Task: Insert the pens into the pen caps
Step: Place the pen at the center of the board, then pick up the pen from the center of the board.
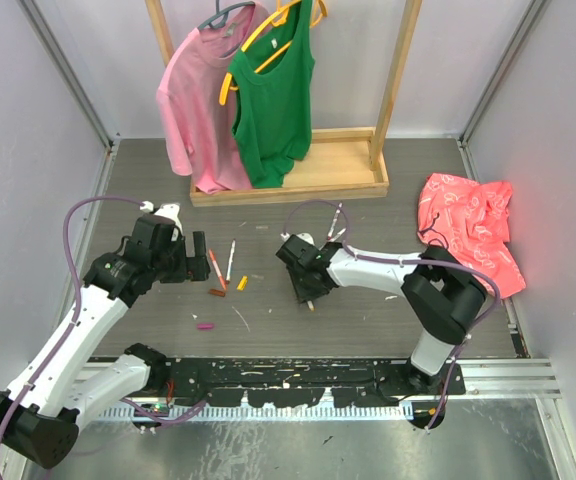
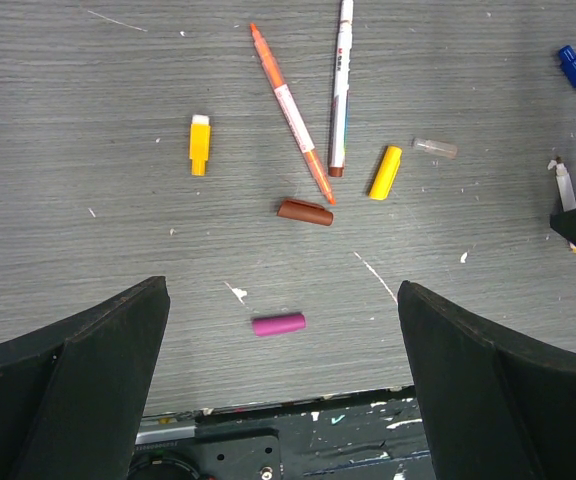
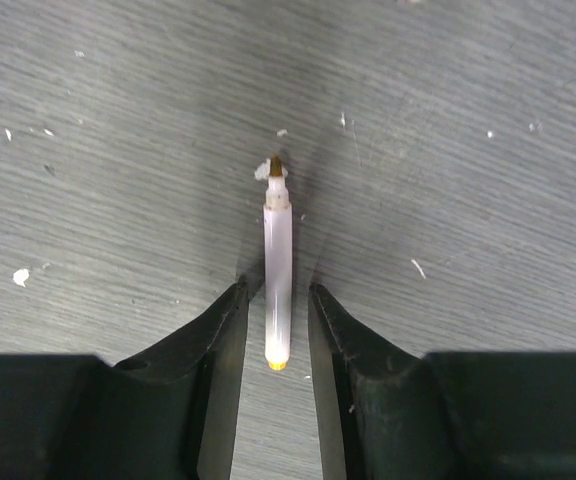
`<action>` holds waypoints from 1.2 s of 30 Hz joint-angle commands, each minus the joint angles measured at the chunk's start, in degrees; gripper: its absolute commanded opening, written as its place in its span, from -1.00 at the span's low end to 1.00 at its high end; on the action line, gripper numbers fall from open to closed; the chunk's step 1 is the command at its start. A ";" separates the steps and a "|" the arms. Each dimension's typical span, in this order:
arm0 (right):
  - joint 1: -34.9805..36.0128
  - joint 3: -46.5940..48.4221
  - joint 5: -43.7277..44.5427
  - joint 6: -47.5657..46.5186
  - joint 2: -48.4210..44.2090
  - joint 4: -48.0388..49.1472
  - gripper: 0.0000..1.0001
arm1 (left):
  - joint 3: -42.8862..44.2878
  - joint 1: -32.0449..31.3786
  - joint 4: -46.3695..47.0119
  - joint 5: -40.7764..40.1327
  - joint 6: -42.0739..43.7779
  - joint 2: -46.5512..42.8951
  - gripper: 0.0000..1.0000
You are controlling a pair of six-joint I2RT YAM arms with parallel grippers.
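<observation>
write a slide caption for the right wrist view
Right gripper straddling a white pen on the grey table, narrow gaps either side

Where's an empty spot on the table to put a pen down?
Bare table: the far left corner beside the wooden rack, and the near middle between the magenta cap and the right tool. Crowded: around the orange pen and yellow cap by the left tool.

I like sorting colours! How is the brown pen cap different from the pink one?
The brown cap is dark brown; the magenta cap is bright pink. The brown cap lies right by the orange pen's end; the magenta cap lies alone, nearer the camera. Both are short tubes lying flat.
</observation>
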 commanded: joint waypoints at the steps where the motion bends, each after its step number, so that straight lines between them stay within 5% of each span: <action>1: 0.22 3.14 2.92 -0.27 2.41 0.80 -0.27 | 0.18 0.19 2.30 -1.06 0.55 -0.83 0.96; 15: -0.88 4.66 1.83 -0.76 6.67 0.65 -0.33 | 0.33 0.19 2.01 -1.50 0.37 -0.37 0.96; 20: -1.85 3.66 -0.73 -1.52 7.01 0.87 -0.47 | 0.38 0.19 2.00 -1.58 0.33 -0.25 0.96; 24: -1.98 3.44 -1.80 -2.21 6.53 1.19 -0.78 | 0.42 0.19 2.07 -1.54 0.37 -0.28 0.96; 28: -1.98 3.15 -1.57 -2.94 3.73 2.40 -0.98 | 0.52 0.16 2.14 -1.71 0.35 -0.97 0.96; 36: -1.94 -1.49 -2.49 -1.33 -10.01 12.13 -1.00 | -0.82 0.18 4.77 3.00 0.11 -5.59 0.96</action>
